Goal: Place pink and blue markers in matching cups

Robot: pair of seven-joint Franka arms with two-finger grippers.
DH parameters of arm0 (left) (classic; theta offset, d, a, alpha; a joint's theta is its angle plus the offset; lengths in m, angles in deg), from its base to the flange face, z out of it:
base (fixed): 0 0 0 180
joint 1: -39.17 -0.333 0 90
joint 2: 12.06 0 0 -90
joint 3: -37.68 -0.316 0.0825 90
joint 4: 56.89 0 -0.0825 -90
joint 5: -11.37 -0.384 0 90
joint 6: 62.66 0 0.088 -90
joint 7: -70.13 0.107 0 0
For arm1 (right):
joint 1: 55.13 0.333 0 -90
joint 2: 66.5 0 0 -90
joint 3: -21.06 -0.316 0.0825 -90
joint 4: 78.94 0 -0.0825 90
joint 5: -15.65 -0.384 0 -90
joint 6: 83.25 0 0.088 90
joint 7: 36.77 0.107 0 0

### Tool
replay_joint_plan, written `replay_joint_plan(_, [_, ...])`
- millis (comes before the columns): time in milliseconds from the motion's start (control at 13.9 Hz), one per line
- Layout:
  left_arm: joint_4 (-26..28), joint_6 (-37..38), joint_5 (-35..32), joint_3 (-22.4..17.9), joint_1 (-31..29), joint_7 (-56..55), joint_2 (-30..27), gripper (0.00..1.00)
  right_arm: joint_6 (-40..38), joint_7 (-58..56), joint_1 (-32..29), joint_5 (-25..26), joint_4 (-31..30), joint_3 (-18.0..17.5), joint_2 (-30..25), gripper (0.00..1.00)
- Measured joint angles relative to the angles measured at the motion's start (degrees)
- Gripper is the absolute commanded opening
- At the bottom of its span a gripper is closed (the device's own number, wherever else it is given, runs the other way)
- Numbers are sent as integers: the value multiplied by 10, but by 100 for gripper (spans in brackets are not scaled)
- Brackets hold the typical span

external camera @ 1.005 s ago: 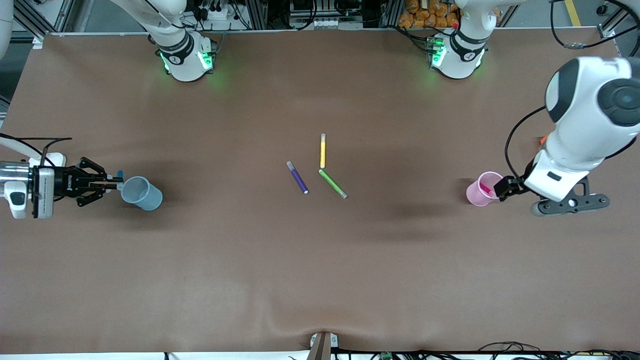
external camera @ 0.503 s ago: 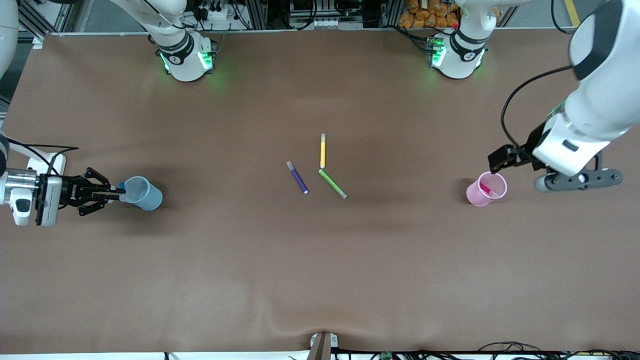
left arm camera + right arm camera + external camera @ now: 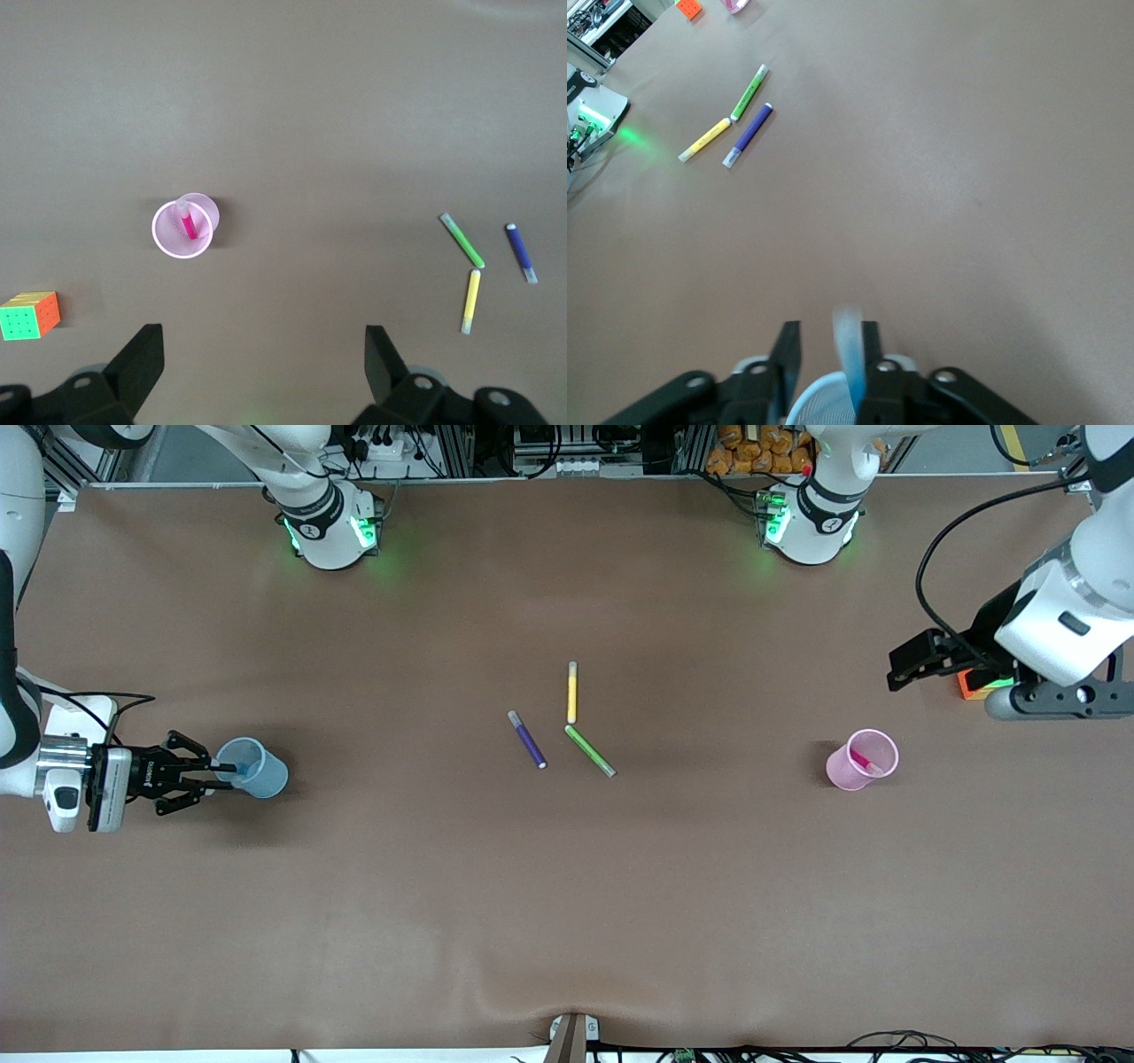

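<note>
While the left gripper [image 3: 897, 674] hangs spread above the surface [image 3: 567, 886], its pink marker [image 3: 860, 761] rests in the pink cup [image 3: 859, 759]; we see the right gripper [image 3: 221, 778] (over the blue cup [image 3: 252, 767]) letting the blue marker [image 3: 850, 352] drop.

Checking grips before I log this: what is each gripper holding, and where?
Right gripper has just let go of the blue marker, over the blue cup. Left gripper holds nothing.

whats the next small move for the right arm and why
Probably back the right end effector away, as it has let go of the blue marker. Its tip already sits inside the blue cup. The pink marker is in the pink cup, and the left end effector is open above the table.
</note>
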Motion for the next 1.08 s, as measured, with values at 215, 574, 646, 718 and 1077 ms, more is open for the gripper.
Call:
replay_joint_plan(215, [0, 10, 15, -2, -15, 3, -24, 100, -6, 17, 0, -1, 8, 0, -4, 100])
replay_joint_plan(574, [4, 11, 16, -5, -21, 7, -26, 100, -13, 155, 10, 11, 19, -2, -59, 100])
replay_joint_plan(646, [4, 11, 16, -5, -22, 7, -26, 100, -13, 188, 17, 22, 20, -2, -73, 100])
replay_joint_plan(718, [5, 11, 16, -5, -22, 7, -25, 100, -12, 224, 27, 38, 20, -2, -86, 100])
replay_joint_plan(1077, [10, 11, 16, -18, -37, 57, -21, 100, 21, 432, 86, 173, 24, -3, -160, 100])
